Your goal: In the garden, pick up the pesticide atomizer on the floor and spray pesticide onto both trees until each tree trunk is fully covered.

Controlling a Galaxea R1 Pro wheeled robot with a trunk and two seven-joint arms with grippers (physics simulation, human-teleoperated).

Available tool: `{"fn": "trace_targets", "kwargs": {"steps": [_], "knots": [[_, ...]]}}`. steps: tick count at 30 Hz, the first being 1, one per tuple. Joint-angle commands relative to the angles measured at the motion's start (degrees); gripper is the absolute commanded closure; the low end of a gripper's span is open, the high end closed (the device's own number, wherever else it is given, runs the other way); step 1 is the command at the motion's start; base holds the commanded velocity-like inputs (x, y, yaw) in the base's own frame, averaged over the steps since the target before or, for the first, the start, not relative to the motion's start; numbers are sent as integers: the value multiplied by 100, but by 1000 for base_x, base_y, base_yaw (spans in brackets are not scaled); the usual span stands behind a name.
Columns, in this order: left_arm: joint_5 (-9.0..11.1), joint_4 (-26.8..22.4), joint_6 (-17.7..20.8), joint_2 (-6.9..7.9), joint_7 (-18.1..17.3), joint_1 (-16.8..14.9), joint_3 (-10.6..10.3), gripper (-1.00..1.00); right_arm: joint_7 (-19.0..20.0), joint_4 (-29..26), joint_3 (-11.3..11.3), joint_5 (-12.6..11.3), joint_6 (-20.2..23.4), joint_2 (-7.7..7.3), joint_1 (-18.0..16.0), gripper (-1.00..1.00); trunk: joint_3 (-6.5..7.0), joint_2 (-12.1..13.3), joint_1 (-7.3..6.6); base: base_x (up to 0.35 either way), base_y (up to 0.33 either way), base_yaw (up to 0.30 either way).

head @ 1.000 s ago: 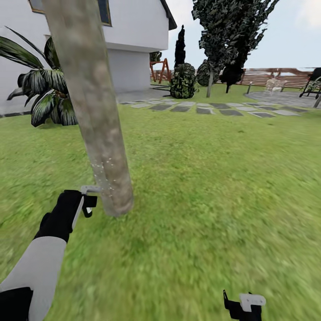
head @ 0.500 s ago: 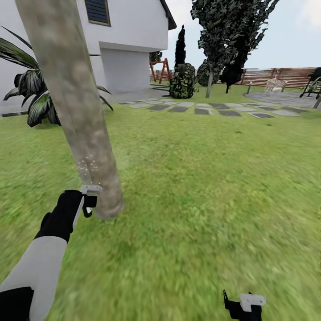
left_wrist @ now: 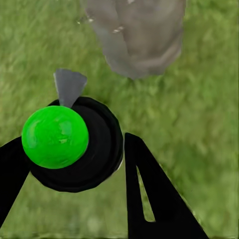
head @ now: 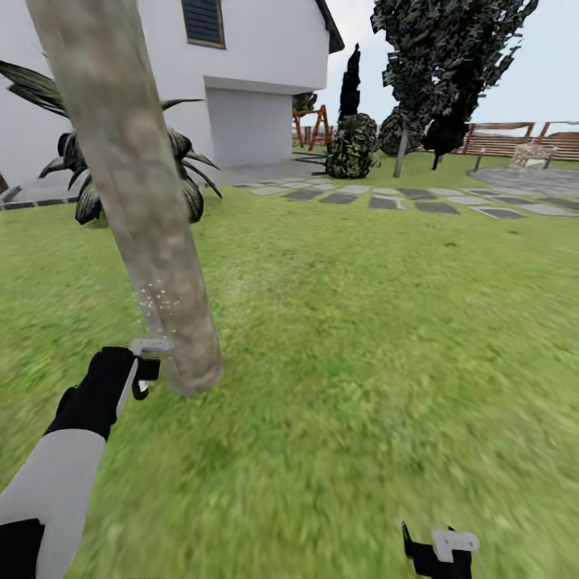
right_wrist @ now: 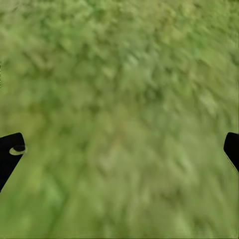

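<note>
The left hand (head: 138, 371) was clenched around the spray bottle (head: 149, 347) and pointed at the tree trunk (head: 141, 201) right in front of it. The bottle's nozzle sat very near the bark, close to the trunk's foot, and a scatter of pale specks lay on the bark just above the nozzle. In the left wrist view the bottle (left_wrist: 74, 144) showed as a dark round body with a bright green ball on it, held between the black fingers (left_wrist: 149, 194), with the base of the trunk (left_wrist: 137, 37) a short way ahead on the lawn (left_wrist: 199, 124).

The right hand (head: 438, 551) hung low and well apart from the bottle and the trunk, over bare grass. Its fingertips (right_wrist: 11, 149) stood wide apart in the right wrist view, holding nothing.

Far beyond the left hand stood a white house (head: 249, 72), a striped-leaf plant (head: 80, 173), a row of stepping stones (head: 386, 201) and a brown slat fence (head: 515, 141).
</note>
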Motion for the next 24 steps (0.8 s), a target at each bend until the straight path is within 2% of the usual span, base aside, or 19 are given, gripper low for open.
{"fn": "trace_targets", "kwargs": {"steps": [1, 3, 6, 8, 9, 10, 13, 15, 18, 20, 21, 24], "knots": [[41, 123, -3, 138, 0, 2, 39, 100, 0, 0, 0, 0, 0, -2, 0, -100, 0, 0, 0, 113, -276, 277], [49, 248, -10, 256, -1, 4, 66, 100, 0, 0, 0, 0, 2, 0, 0, -100, 0, 0, 0, 113, -276, 278], [54, 314, -13, 190, 6, 4, 45, 100, 0, 0, 0, 1, 2, 1, 0, -100, 0, 0, 0, 113, -276, 278], [38, 325, -13, -30, 12, 4, 36, 100, 0, 1, 0, 1, 0, 2, 0, -100, 0, 0, 0, 113, -276, 278], [26, 327, -13, -193, 19, -1, 28, 100, 0, 0, 0, 0, 3, 2, 0, -100, 0, 0, 0, 113, -276, 277], [21, 328, -13, -253, 23, -3, 24, 100, 0, 0, 0, 0, 1, 2, 0, -100, 0, 0, 0, 113, -276, 277], [21, 330, -13, -234, 18, -4, 42, 100, 0, 0, 0, 0, 3, 1, 0, -100, 0, 0, 0, 113, -276, 242], [28, 336, -13, 2, 17, 3, 75, 100, 0, 0, 0, 3, 1, 0, 0, -100, 0, 0, 0, 112, -276, 42], [34, 337, -13, 119, 16, 4, 75, 100, 0, 0, 0, 0, 1, -4, 0, -100, 0, 0, 0, 104, -276, 10], [45, 337, -13, 53, 17, 4, 48, 100, 0, 0, 0, 0, 0, -5, 0, -100, 0, 0, 0, 96, -276, 1], [40, 337, -13, -46, 21, 4, 41, 100, 0, 0, 0, 0, 0, -6, 0, -100, 0, 0, 0, 94, -276, 0], [25, 335, -13, -180, 25, -3, 31, 100, 0, 0, 0, 0, 2, -1, 0, -100, 0, 0, 0, 93, -276, 108]]}}
